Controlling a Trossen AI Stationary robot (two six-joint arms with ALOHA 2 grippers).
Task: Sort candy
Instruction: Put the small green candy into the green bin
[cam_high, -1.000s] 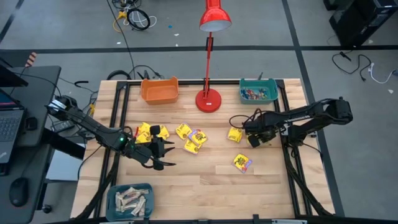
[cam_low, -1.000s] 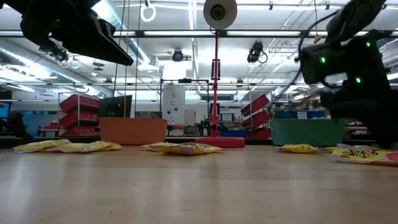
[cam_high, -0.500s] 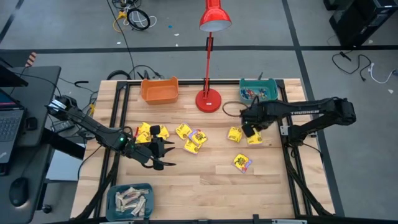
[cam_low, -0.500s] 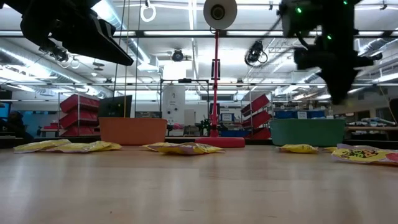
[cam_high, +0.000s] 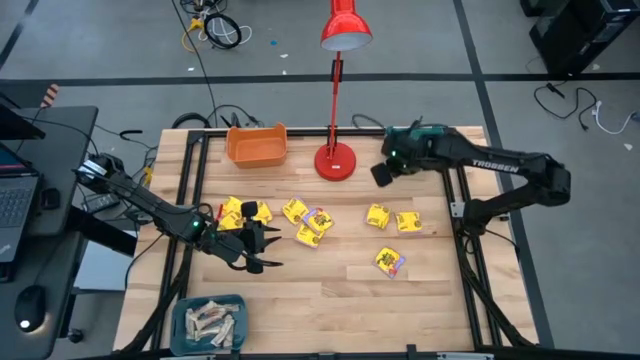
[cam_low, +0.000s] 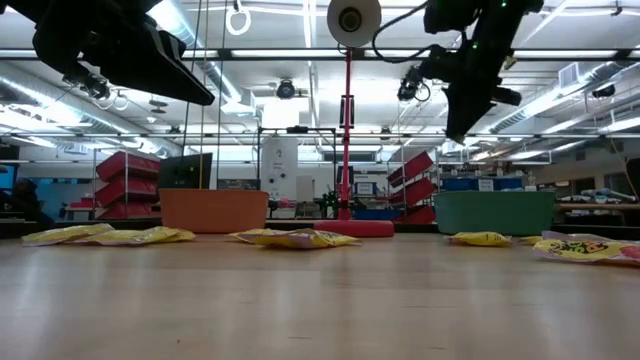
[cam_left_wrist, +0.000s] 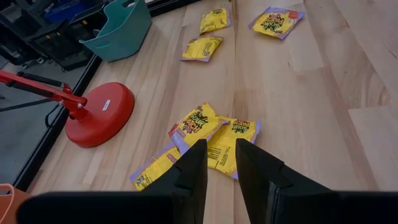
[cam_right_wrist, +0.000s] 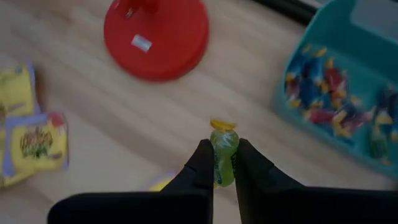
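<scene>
A: Here, at lower left of the overhead frame, the left gripper (cam_high: 262, 252) hangs above the table (cam_high: 330, 290), fingers slightly parted around nothing, beside yellow candy packets (cam_high: 243, 212).

B: And at upper right?

A: The right gripper (cam_right_wrist: 222, 163) is clenched on a small green-and-yellow candy (cam_right_wrist: 223, 147), held between the red lamp base (cam_high: 335, 160) and the teal bin (cam_right_wrist: 348, 74) (bright sweets inside).

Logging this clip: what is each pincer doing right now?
Left pincer: empty, slightly open, above the yellow packets.
Right pincer: shut on a small green candy.
</scene>
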